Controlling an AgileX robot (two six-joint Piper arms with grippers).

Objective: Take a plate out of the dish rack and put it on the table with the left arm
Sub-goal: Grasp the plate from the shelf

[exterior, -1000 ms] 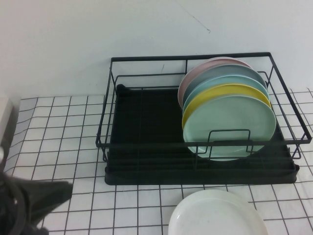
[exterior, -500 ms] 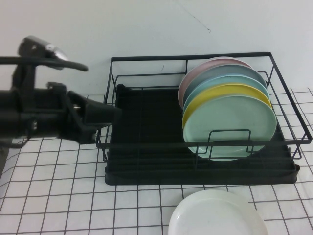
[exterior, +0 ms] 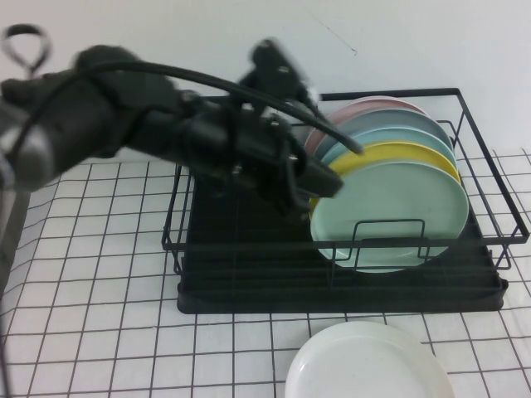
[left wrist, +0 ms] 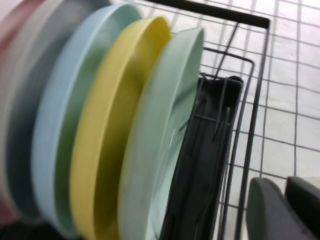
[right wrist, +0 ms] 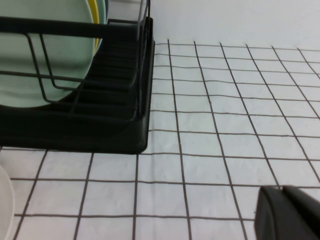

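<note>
Over dish rack [exterior: 249, 240], left tool [exterior: 328, 184] blurred

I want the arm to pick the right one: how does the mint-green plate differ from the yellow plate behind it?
The mint-green plate is pale green; the yellow plate is bright yellow. The mint-green plate stands at the front of the row with its whole face showing; the yellow plate sits behind it, showing only an upper arc. Both stand on edge in the dish rack. The left end effector is at the mint-green plate's edge.
</note>
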